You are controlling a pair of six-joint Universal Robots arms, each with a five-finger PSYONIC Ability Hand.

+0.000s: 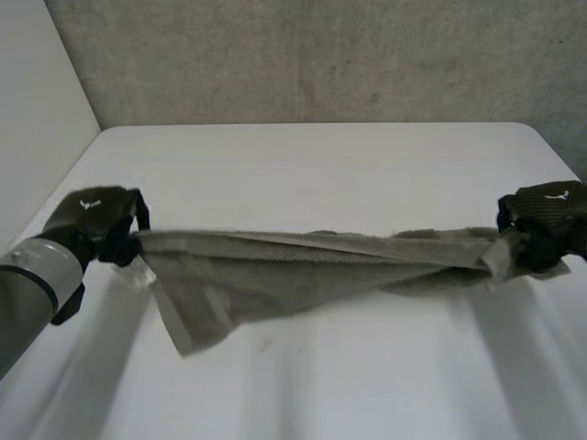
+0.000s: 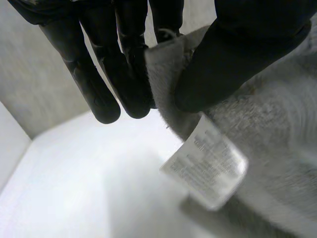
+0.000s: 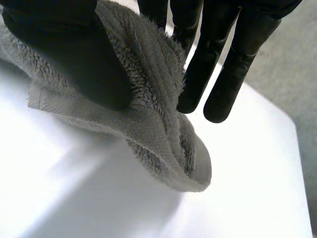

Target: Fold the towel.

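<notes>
While both hands pinch its ends, the grey towel [image 1: 312, 266] stretches as a bunched band across the middle of the white table [image 1: 321, 165], running from 9 o'clock to 3 o'clock in the head view. The left hand [image 1: 96, 225] sits at the 9 o'clock end, and its wrist view shows the towel's corner [image 2: 168, 74] clamped between the thumb [image 2: 233, 54] and the nearly straight fingers [image 2: 99, 84], a narrow grip with only cloth in the gap. A white care label [image 2: 205, 168] hangs from the towel's edge just beyond the thumb tip; its print is too blurred to read. The right hand [image 1: 546, 225] holds the 3 o'clock end in the same way: in its wrist view the thumb [image 3: 74, 59] presses a thick fold of pile [image 3: 158, 114] against the straight fingers [image 3: 233, 64], and a rounded loop of cloth spills out past the thumb toward the table. Between the hands the upper edge is pulled fairly taut, while a loose flap sags from the left part of the band toward 7 o'clock, its lowest corner low over the table; I cannot tell whether that corner touches the surface. The right hand is partly cut off by the edge of the head view, and the grey left arm [image 1: 32, 293] leaves that view at 8 o'clock. How many layers the bunched middle holds cannot be made out.
</notes>
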